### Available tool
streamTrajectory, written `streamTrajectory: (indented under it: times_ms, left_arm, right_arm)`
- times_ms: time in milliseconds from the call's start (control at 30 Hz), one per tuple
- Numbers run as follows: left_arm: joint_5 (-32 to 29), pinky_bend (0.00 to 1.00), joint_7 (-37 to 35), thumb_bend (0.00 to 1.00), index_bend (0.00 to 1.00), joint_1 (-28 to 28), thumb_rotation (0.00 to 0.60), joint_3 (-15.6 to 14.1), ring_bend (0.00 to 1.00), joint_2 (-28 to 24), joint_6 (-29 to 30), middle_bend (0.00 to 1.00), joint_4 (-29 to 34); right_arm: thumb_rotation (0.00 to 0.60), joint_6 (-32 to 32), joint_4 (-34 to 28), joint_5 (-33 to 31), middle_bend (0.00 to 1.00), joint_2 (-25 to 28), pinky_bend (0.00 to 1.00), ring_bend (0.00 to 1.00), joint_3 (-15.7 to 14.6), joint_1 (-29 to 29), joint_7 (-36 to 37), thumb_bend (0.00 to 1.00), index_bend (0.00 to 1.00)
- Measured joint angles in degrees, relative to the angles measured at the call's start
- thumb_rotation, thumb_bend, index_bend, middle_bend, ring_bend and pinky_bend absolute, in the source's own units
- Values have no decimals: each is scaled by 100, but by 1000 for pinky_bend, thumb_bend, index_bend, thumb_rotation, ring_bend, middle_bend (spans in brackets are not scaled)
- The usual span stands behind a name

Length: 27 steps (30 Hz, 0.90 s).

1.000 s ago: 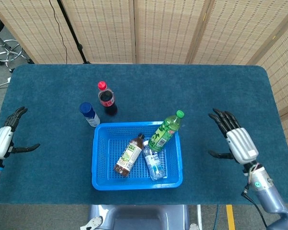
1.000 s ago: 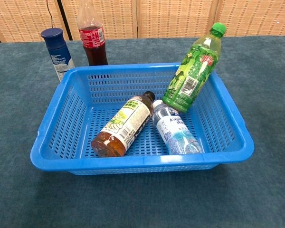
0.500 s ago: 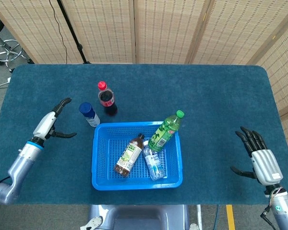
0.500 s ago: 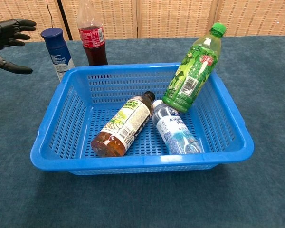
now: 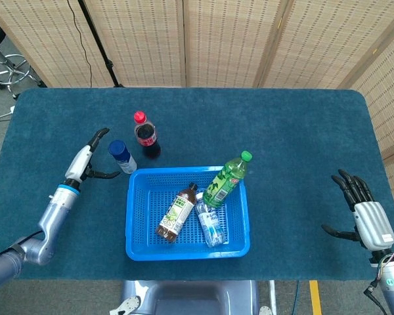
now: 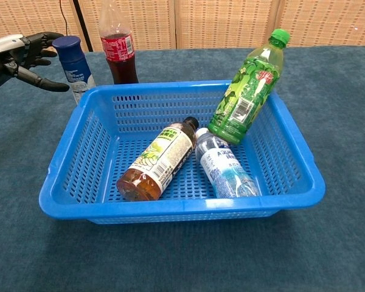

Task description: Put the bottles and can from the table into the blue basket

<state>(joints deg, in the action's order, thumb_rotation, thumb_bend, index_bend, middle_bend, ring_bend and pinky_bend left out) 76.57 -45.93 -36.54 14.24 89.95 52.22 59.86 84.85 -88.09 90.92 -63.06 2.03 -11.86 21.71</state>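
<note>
The blue basket (image 5: 139,248) (image 6: 292,128) sits at the table's front centre. In it lie a brown tea bottle (image 5: 177,212) (image 6: 156,161) and a clear water bottle (image 5: 211,226) (image 6: 225,167); a green bottle (image 5: 226,178) (image 6: 248,88) leans on its right rim. Behind the basket's left corner stand a blue-capped can (image 5: 121,156) (image 6: 73,66) and a red-capped cola bottle (image 5: 146,134) (image 6: 118,48). My left hand (image 5: 87,163) (image 6: 21,58) is open, just left of the can, fingers reaching toward it. My right hand (image 5: 368,216) is open at the table's far right.
Dark blue cloth covers the table (image 5: 295,131). Wicker screens (image 5: 230,39) stand behind it, with a stool (image 5: 10,69) and a stand at the back left. Open cloth lies between the basket and my right hand.
My left hand has moved right from the table's left edge to just beside the can. My right hand has drawn back toward the front right.
</note>
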Motion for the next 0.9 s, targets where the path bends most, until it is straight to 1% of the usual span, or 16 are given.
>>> streamTrajectory:
  times_ms: [100,167,200,233,300,367,433,533,600,700,800,900]
  left_arm:
    - [-65,20,10,126,0,-102,600,25,0,89,-164,0,-99]
    - [-94,88,8,174,0,-184,600,44,1,163,-250,0,-178]
    - [-106,142,21,207,15,-243,600,57,15,224,-296,11,-236]
    - [-117,194,37,241,54,-287,600,63,42,268,-341,35,-284]
    - [-140,277,86,318,173,-373,600,69,111,336,-450,101,-353]
    - [-149,370,166,417,343,-420,600,61,218,355,-524,221,-367]
    - [-215,431,322,459,463,-456,600,78,309,387,-559,331,-372]
    - [-375,503,594,494,601,-470,600,130,414,441,-544,457,-366]
    - [-502,530,755,522,663,-444,600,195,461,488,-443,513,-362]
    - [-657,540,888,549,709,-354,600,298,494,526,-186,552,-333]
    - [-721,541,914,560,715,-250,600,369,498,475,5,556,-200]
    - [-642,541,809,565,714,-146,600,391,497,291,171,557,71]
  right_arm:
    - [600,-15,-1,4,0,1,0,0,12,-4,26,0,0]
    - [600,-21,0,15,0,-5,0,0,18,-5,14,0,0]
    - [600,-26,-1,22,0,-9,0,0,20,-5,16,0,0]
    - [600,-31,0,23,0,-15,0,0,23,-4,17,0,0]
    - [600,-36,3,22,0,-19,0,0,29,-3,18,0,0]
    - [600,-47,2,19,0,-20,0,0,34,-5,35,0,0]
    - [600,-56,6,13,0,-19,0,0,44,-3,48,0,0]
    - [600,-54,9,11,0,-21,0,0,54,6,69,0,0]
    - [600,-54,13,13,0,-22,0,0,59,9,78,0,0]
    - [600,-57,13,21,0,-25,0,0,64,11,93,0,0]
    - [600,-58,2,26,0,-27,0,0,70,12,88,0,0]
    - [600,-61,-19,36,0,-29,0,0,72,13,73,0,0]
